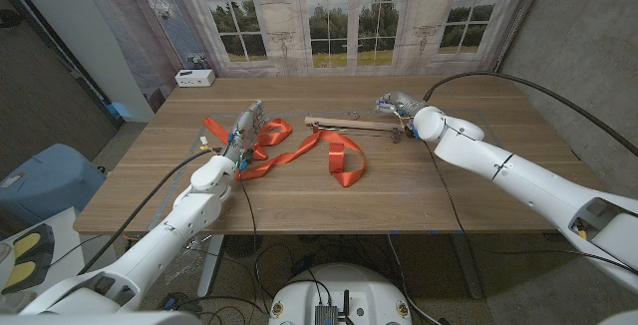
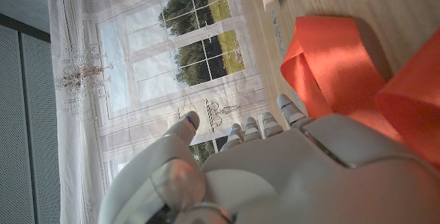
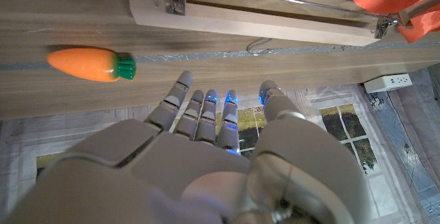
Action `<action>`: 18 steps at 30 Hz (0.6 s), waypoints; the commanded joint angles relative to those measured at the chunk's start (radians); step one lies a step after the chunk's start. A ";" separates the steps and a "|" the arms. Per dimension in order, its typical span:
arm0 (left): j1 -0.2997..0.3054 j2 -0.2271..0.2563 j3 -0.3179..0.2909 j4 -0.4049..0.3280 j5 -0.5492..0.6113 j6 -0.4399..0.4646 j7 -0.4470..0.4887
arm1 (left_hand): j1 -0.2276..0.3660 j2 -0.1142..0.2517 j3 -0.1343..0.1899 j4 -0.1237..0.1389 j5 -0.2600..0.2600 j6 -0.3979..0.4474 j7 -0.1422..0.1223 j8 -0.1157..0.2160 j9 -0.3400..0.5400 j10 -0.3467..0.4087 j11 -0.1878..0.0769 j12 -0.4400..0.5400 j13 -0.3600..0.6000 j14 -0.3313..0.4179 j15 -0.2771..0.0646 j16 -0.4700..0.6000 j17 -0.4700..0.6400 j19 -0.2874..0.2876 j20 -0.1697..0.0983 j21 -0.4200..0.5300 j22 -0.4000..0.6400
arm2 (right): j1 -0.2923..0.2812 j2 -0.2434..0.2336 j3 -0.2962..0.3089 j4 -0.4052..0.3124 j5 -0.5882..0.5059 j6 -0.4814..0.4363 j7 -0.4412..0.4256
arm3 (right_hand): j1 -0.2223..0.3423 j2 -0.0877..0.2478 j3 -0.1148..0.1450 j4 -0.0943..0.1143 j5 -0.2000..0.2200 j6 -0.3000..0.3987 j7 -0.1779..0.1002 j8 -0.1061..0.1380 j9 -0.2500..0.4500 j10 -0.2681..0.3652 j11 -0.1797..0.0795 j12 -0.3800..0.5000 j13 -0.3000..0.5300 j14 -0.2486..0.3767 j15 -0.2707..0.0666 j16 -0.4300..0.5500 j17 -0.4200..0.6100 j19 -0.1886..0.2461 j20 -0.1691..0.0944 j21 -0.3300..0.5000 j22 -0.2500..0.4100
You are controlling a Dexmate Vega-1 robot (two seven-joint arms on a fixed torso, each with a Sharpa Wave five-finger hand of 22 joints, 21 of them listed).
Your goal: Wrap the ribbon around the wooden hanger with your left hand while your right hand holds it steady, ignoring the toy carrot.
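**One ribbon, one hanger, one carrot: both hands empty**

The left hand (image 1: pixel 244 126) hovers over the single orange ribbon (image 1: pixel 339 156), fingers spread, grasping nothing. The right hand (image 1: pixel 397 103) is loose and apart, just beside one wooden hanger (image 3: pixel 254 23). One toy carrot (image 3: pixel 89 65) lies near its fingertips (image 3: pixel 182 81).

A brown wood-grain tabletop (image 1: pixel 478 200) stands before a backdrop printed with sheer curtains (image 1: pixel 199 6) and white-framed windows (image 1: pixel 334 26) that show green trees and grass. A dark grey panelled wall closes in on the left, a plain grey one on the right. A small white power strip (image 1: pixel 195 78) lies at the tabletop's far left corner. A pale blue rounded object (image 1: pixel 40 180) stands on the floor to the left, and black cables (image 1: pixel 269 260) trail under the tabletop.
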 commanded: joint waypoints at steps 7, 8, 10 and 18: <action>-0.003 -0.001 -0.003 0.013 -0.009 0.000 -0.008 | -0.002 0.000 0.004 -0.008 -0.004 0.002 0.001 0.003 0.003 -0.013 0.006 -0.003 0.003 -0.008 0.002 -0.001 0.006 -0.006 0.007 -0.007 0.001 | 0.108 0.061 -0.148 0.067 -0.195 -0.099 0.107 | 0.045 -0.009 0.020 -0.008 -0.005 0.021 -0.010 0.004 0.006 0.009 -0.016 0.004 0.004 0.009 -0.022 0.005 0.000 0.021 -0.001 -0.002 0.003; -0.006 -0.002 -0.002 0.017 -0.009 0.001 -0.010 | -0.002 0.000 0.004 -0.008 -0.004 0.002 0.001 0.003 0.003 -0.014 0.005 -0.003 0.003 -0.009 0.002 -0.001 0.006 -0.006 0.006 -0.007 0.001 | 0.114 0.065 -0.157 0.074 -0.204 -0.106 0.117 | 0.049 -0.010 0.021 -0.009 -0.005 0.024 -0.011 0.004 0.006 0.010 -0.016 0.004 0.004 0.010 -0.023 0.005 -0.001 0.022 -0.002 -0.002 0.003; -0.009 -0.004 -0.001 0.023 -0.009 0.000 -0.011 | -0.003 0.000 0.004 -0.008 -0.004 0.002 0.002 0.003 0.003 -0.013 0.004 -0.003 0.003 -0.009 0.003 -0.001 0.006 -0.006 0.007 -0.008 0.001 | 0.117 0.067 -0.162 0.080 -0.212 -0.106 0.125 | 0.054 -0.011 0.023 -0.010 -0.005 0.026 -0.012 0.004 0.006 0.011 -0.017 0.003 0.004 0.012 -0.024 0.005 -0.001 0.023 -0.001 -0.003 0.003; -0.023 -0.008 0.002 0.041 -0.011 0.002 -0.025 | -0.004 0.000 0.004 -0.008 -0.004 0.003 0.002 0.003 0.003 -0.013 0.005 -0.003 0.004 -0.009 0.002 -0.001 0.006 -0.005 0.007 -0.010 0.001 | 0.125 0.077 -0.173 0.103 -0.225 -0.096 0.159 | 0.077 -0.029 0.024 -0.015 -0.007 0.029 -0.013 0.001 0.006 0.011 -0.021 0.001 0.004 0.007 -0.024 0.000 -0.005 0.027 0.004 -0.006 0.003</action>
